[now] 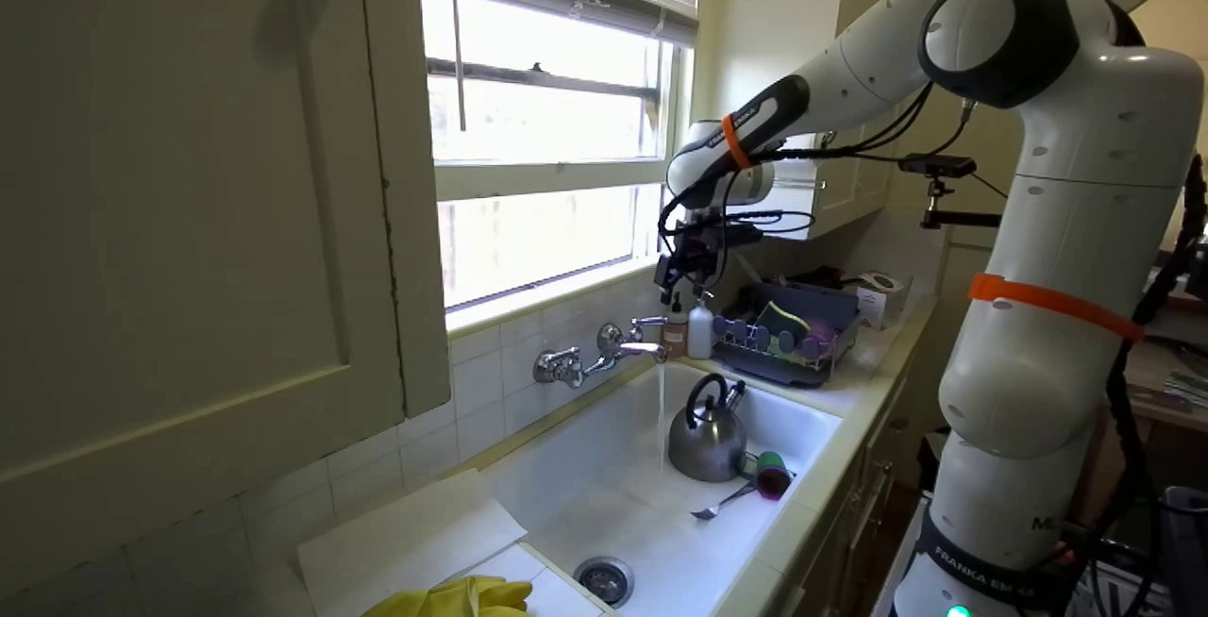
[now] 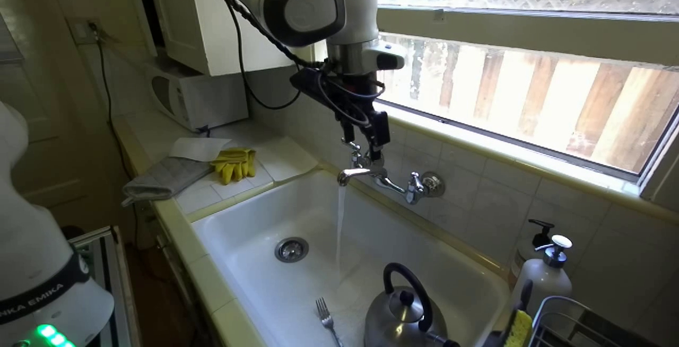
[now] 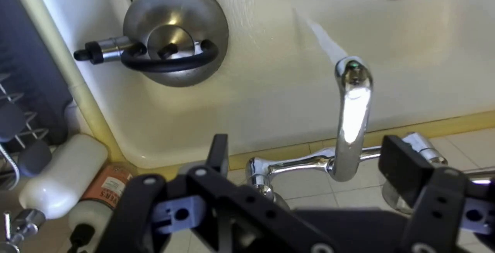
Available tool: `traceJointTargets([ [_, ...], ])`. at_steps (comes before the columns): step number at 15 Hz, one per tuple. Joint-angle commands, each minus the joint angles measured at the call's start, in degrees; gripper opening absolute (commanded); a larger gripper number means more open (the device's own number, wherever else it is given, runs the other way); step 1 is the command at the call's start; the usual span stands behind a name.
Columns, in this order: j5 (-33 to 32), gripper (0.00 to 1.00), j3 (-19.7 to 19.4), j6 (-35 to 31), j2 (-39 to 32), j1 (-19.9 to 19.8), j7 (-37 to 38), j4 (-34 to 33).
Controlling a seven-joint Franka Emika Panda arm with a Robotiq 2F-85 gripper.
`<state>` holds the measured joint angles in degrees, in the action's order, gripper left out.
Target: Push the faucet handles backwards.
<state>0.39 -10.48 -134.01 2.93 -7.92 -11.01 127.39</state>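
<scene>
Chrome faucet handles point(image 1: 651, 321) gleam below the blocky, wide-spread black end effector point(image 3: 309, 158)

Tiled counter point(image 2: 204, 197): microwave point(image 2: 212, 100), yellow gloves point(image 2: 233, 164), grey cloth point(image 2: 167, 177), white sheet point(image 1: 411, 540).

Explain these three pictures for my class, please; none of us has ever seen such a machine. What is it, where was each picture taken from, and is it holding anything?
The machine is a white robot arm, its tip near a chrome faucet from which water runs. Two pictures are taken from outside it, at different spots; the close-up looks down from its wrist, past its black jaws. They stand wide apart and hold nothing. The faucet handles are what it is meant to push backwards. In the sink below, a kettle stands and a fork lies; on the counter lie yellow gloves.
</scene>
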Motion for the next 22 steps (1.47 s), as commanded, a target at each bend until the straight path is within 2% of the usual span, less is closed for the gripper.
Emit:
traceJointTargets([
  [1,3.23,1.00,-0.97,-2.57,-3.98,-1.06,-15.50,-1.96],
  [4,6.68,1.00,-0.76,-1.65,-7.12,-2.27,-28.00,-4.55],
  [5,8.12,1.00,-0.98,-1.69,-8.38,-3.15,-28.73,-5.88],
  [6,5.43,1.00,-0.19,-1.81,-5.47,-2.50,-23.67,-3.01],
  [8,6.49,1.00,-0.18,-1.81,-7.14,-3.42,-26.28,-4.61],
  [13,6.73,1.00,-0.13,-1.81,-7.94,-3.75,-27.09,-5.54],
  [18,3.84,1.00,-0.05,-6.21,-11.42,-4.53,-39.10,-7.49],
  [22,10.60,1.00,1.92,-9.34,-15.17,-7.17,-56.85,-9.65],
])
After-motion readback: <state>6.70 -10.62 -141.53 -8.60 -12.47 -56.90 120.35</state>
